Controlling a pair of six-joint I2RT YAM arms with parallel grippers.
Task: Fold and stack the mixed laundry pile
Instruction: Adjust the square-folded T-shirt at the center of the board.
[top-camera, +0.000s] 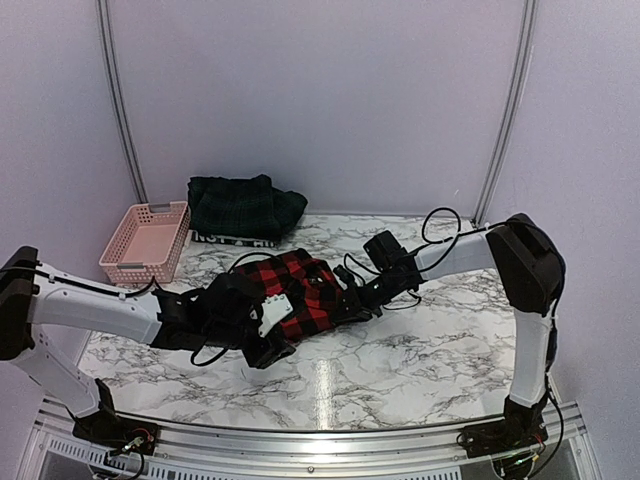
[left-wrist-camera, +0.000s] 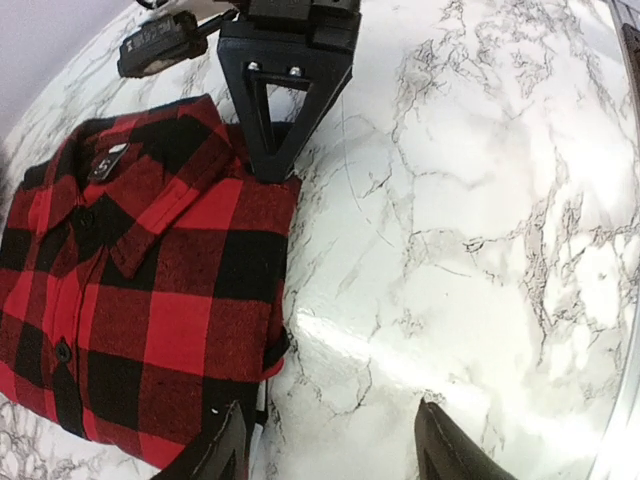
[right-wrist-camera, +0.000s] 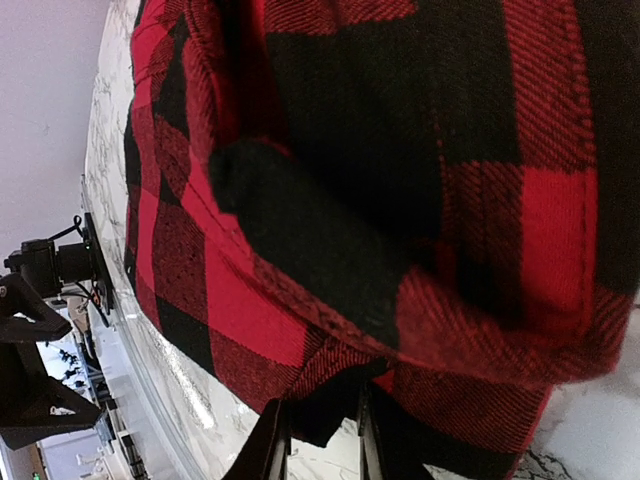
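Folding the shirt (left-wrist-camera: 150, 300) looks nearly done. The right tool (right-wrist-camera: 318, 438) pinches its edge; the left tool (left-wrist-camera: 330, 440), beside it, is apart and empty. Next, I think, lay that edge flat.

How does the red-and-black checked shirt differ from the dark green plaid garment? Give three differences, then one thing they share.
Colour: the checked shirt is red and black, the plaid garment dark green. Place: the shirt lies directly on the table, the garment sits folded on a stack. Contact: the right pincer pinches the shirt; no pincer touches the garment. Both are checked cloth on the table.
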